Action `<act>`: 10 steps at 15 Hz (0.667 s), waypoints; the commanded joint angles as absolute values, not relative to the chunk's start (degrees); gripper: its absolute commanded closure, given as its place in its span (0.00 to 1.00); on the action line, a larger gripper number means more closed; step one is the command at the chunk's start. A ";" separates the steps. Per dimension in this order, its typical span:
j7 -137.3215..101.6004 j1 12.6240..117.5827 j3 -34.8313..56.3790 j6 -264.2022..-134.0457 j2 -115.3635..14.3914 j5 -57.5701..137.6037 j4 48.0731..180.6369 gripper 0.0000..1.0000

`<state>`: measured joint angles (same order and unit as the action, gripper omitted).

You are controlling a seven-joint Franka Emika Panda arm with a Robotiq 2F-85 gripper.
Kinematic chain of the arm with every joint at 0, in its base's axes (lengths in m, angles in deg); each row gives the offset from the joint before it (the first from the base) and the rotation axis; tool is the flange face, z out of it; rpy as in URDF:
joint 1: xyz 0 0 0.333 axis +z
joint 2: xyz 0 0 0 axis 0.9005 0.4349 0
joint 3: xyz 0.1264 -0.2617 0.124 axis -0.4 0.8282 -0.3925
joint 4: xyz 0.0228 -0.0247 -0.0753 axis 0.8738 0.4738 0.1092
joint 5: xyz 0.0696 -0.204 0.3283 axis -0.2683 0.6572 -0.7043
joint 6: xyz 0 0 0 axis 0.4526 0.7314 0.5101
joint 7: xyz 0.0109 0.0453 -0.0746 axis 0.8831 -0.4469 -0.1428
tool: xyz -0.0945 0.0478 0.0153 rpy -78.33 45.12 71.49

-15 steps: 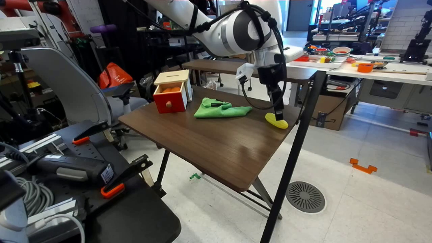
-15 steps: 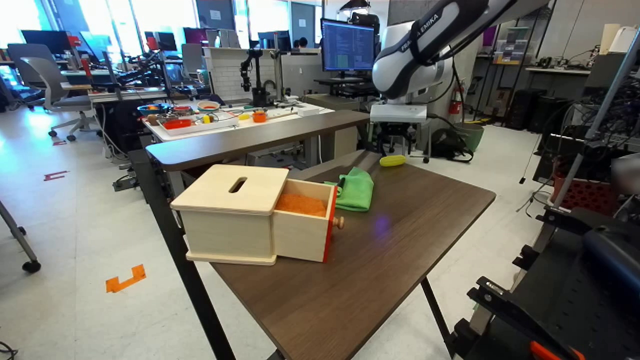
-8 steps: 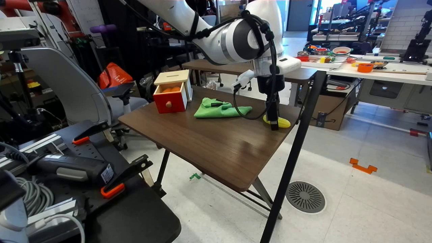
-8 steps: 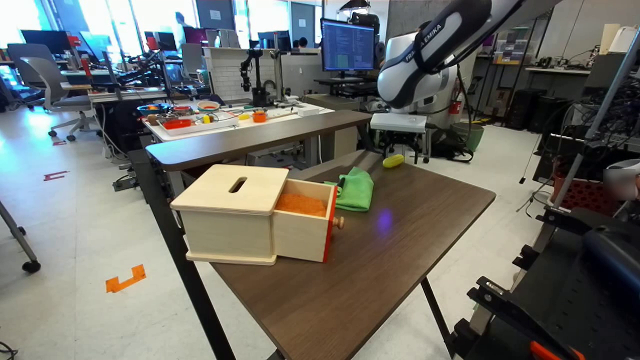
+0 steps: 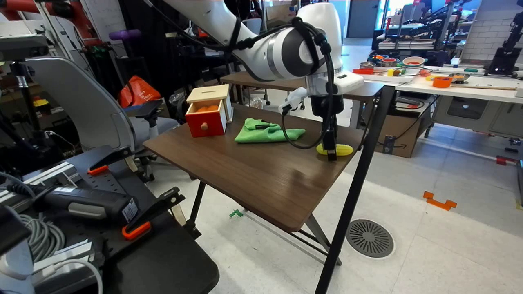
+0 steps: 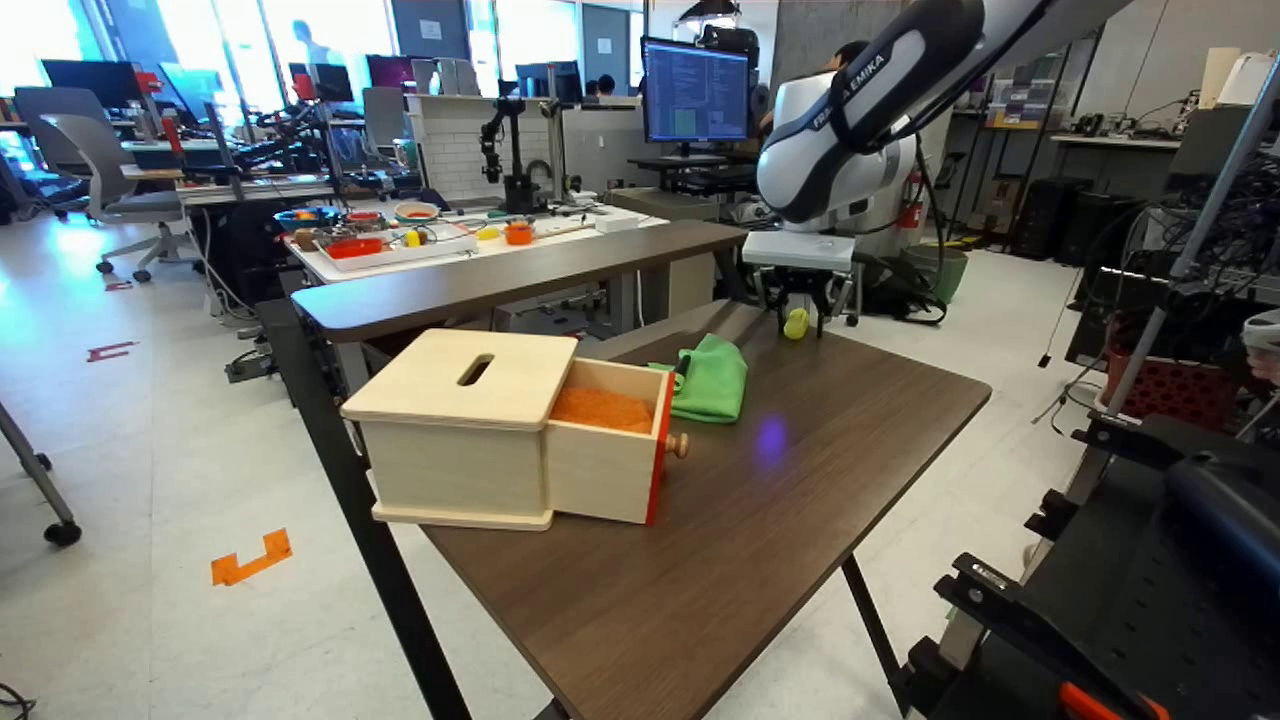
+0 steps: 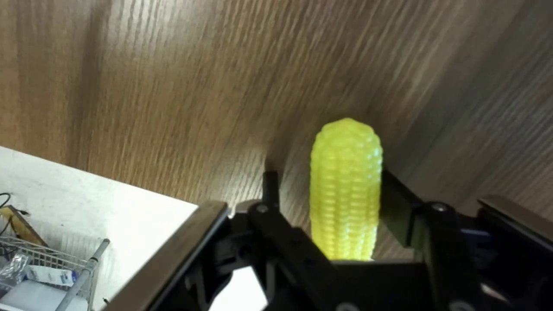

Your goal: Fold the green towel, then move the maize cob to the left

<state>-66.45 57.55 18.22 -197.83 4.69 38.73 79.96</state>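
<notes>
The yellow maize cob (image 5: 344, 150) lies on the table near its far edge; it shows end-on in an exterior view (image 6: 796, 324) and lengthwise in the wrist view (image 7: 345, 190). My gripper (image 7: 327, 179) is open and down around the cob, one finger on each side, as an exterior view (image 6: 801, 325) also shows. In the wrist view a gap shows between the left finger (image 7: 271, 185) and the cob; the right finger (image 7: 399, 207) is against it or very close. The green towel (image 5: 269, 135) lies bunched or folded on the table, also seen in an exterior view (image 6: 718, 385).
A wooden box (image 6: 455, 460) with an open red-fronted drawer (image 5: 207, 124) of orange contents stands beside the towel. A small black item (image 5: 262, 126) lies on the towel. The table's edge (image 5: 354, 157) is close to the cob. A raised shelf (image 6: 520, 268) runs behind.
My gripper has come down and its fingers now straddle the cob. The cob has turned: it lay slanted one second ago and now points end-on in an exterior view. The towel has not moved.
</notes>
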 commanded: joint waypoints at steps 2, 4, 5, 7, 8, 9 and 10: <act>-63.12 57.08 16.53 -200.90 0.85 38.23 85.35 0.81; -62.11 57.33 16.13 -202.08 -1.82 38.19 89.18 0.91; -61.79 57.71 16.06 -202.92 -3.84 38.36 92.18 0.91; -61.05 58.37 15.75 -205.11 -7.97 38.62 98.14 0.95; -60.66 58.70 15.55 -205.76 -9.79 38.74 100.49 0.93; -59.16 59.79 16.50 -205.96 -11.39 37.10 102.48 0.93; -58.42 60.26 16.44 -206.47 -13.31 37.07 104.98 0.93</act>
<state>-61.61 58.62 16.41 -203.93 -5.16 38.67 94.17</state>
